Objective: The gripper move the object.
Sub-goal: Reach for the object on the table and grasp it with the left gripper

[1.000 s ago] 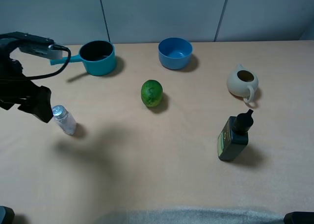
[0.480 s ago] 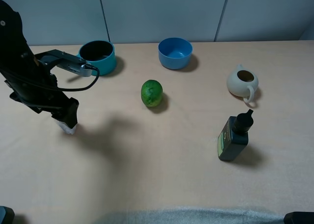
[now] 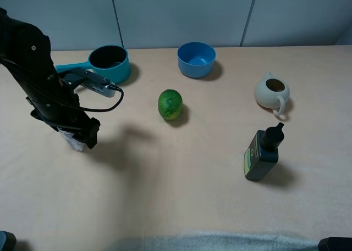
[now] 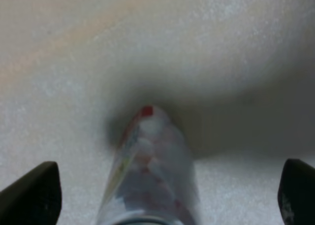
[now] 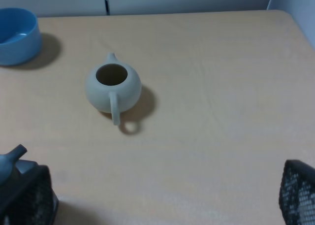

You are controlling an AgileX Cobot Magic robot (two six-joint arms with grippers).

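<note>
My left gripper [image 3: 82, 138] had its jaws spread wide, holding nothing, with the object [image 4: 147, 176] between them on the table [image 3: 181, 207]. I feared a lopsided close would tip it, rolling toward the green fruit [image 3: 170, 104] beyond.

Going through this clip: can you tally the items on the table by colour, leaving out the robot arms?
Blue or teal: 2 (teal saucepan, blue bowl)
Green: 2 (green fruit, dark green bottle)
Beige: 1 (teapot)
Clear: 1 (glass shaker)
Total: 6
</note>
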